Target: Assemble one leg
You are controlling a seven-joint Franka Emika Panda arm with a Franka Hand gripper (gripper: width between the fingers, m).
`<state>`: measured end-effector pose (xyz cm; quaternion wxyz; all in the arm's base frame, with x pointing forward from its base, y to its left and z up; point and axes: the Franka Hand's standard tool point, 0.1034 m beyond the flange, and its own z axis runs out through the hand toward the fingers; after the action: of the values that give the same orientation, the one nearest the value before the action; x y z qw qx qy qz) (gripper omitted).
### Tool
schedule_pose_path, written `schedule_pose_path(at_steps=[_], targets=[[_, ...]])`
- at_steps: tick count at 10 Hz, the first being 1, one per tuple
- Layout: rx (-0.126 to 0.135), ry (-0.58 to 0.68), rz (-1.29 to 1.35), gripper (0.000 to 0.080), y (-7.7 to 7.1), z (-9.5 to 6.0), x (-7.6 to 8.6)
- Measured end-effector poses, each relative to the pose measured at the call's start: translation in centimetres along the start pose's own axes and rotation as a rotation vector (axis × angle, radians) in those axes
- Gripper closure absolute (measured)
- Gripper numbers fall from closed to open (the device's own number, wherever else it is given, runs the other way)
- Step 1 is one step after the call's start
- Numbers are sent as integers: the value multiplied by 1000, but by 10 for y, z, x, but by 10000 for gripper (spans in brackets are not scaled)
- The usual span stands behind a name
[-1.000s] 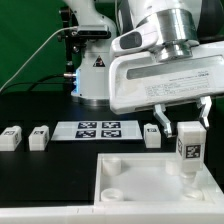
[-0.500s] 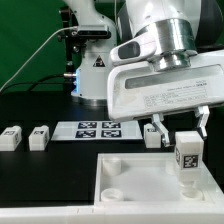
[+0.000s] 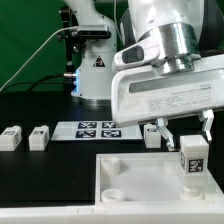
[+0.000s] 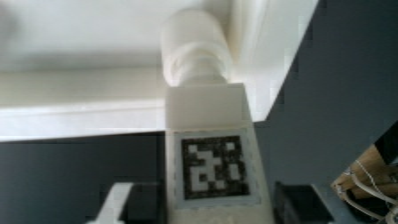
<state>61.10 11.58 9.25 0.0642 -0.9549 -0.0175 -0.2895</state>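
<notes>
My gripper [image 3: 187, 138] is shut on one leg [image 3: 192, 160], a white block with a tag facing the camera. I hold it upright over the large white tray-like piece [image 3: 130, 180], at its near corner on the exterior view's right. The leg's lower end is at the mouth of the corner socket, still above the tray surface. In the wrist view the leg [image 4: 210, 150] stands between my gripper's [image 4: 210, 208] jaws, and its round peg points at the white piece [image 4: 89, 100]. Three more legs lie on the table: two at the left [image 3: 10, 138] [image 3: 38, 137] and one by the marker board [image 3: 152, 135].
The marker board [image 3: 97, 129] lies behind the tray-like piece, between the loose legs. The robot's base [image 3: 95, 70] stands at the back with a cable running off to the left.
My gripper has moved down and a little toward the exterior view's right, carrying the leg lower toward the tray-like piece's corner.
</notes>
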Motion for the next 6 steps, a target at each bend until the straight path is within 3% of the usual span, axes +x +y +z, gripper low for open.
schedule_pose_path(at_steps=[6], targets=[[-3, 12, 1, 508, -1, 7, -12]])
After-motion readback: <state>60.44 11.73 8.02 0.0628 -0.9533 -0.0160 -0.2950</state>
